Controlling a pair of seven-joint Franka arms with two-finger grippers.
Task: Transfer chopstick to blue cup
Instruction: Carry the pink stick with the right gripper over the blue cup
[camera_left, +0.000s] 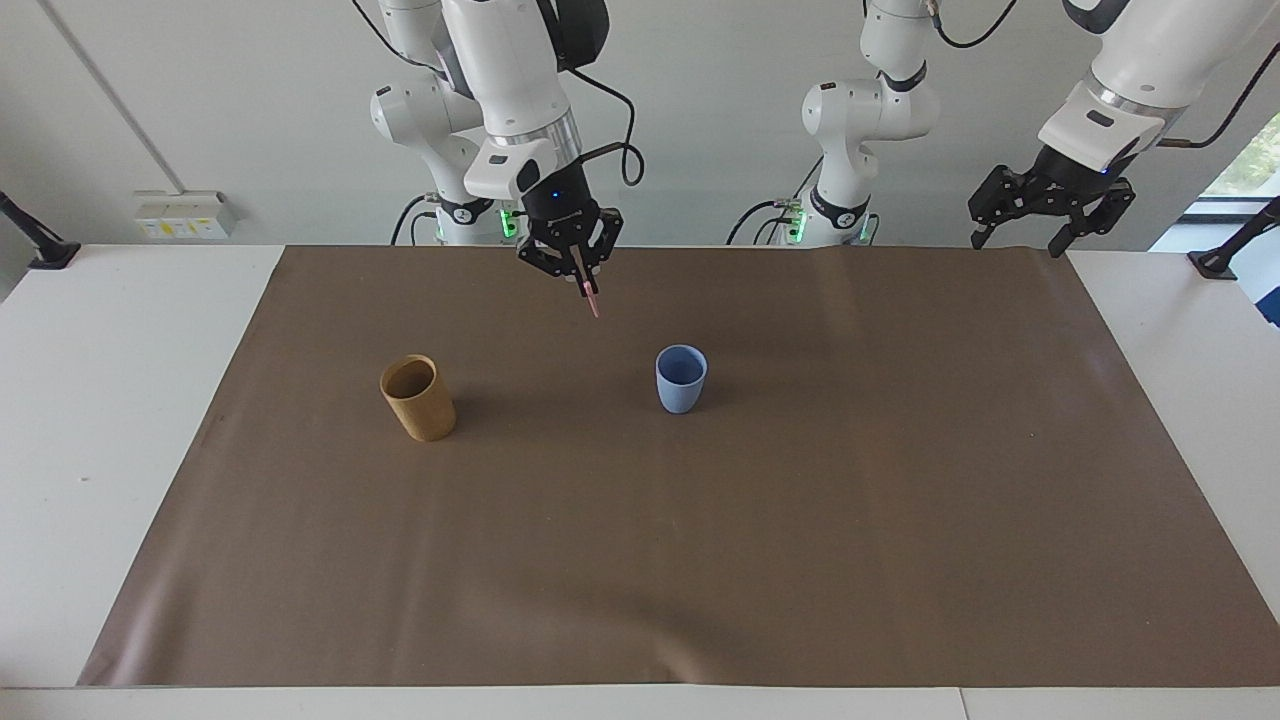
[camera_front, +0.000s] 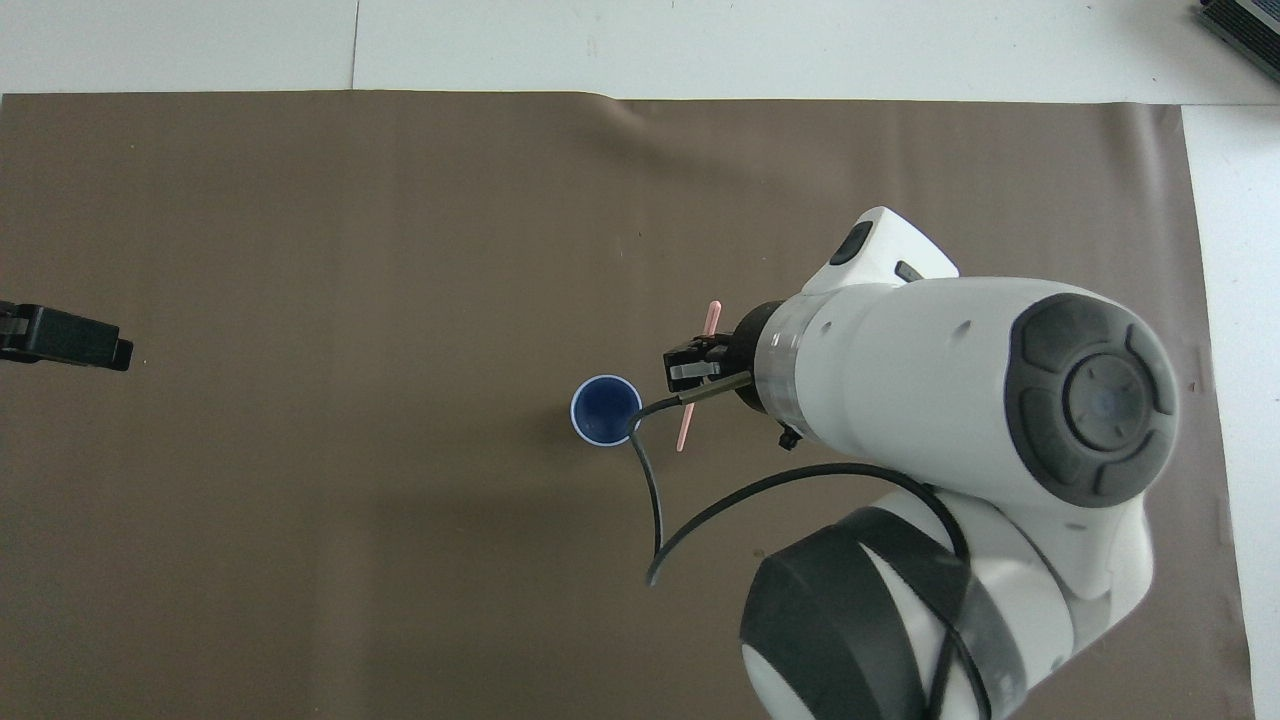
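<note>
My right gripper (camera_left: 580, 272) (camera_front: 692, 366) hangs in the air, shut on a thin pink chopstick (camera_left: 592, 300) (camera_front: 683, 430). The stick's lower end points down at a slant. Gripper and stick are over the brown mat, a short way from the blue cup (camera_left: 681, 380) (camera_front: 606, 410), toward the right arm's end of the table. The cup stands upright in the middle of the mat, and nothing shows inside it. My left gripper (camera_left: 1016, 243) (camera_front: 66, 339) waits open and empty, raised over the mat at the left arm's end.
A tan cylindrical cup (camera_left: 418, 399) stands upright on the mat (camera_left: 700, 560) toward the right arm's end, with nothing showing in it; the right arm hides it in the overhead view. White table surrounds the mat.
</note>
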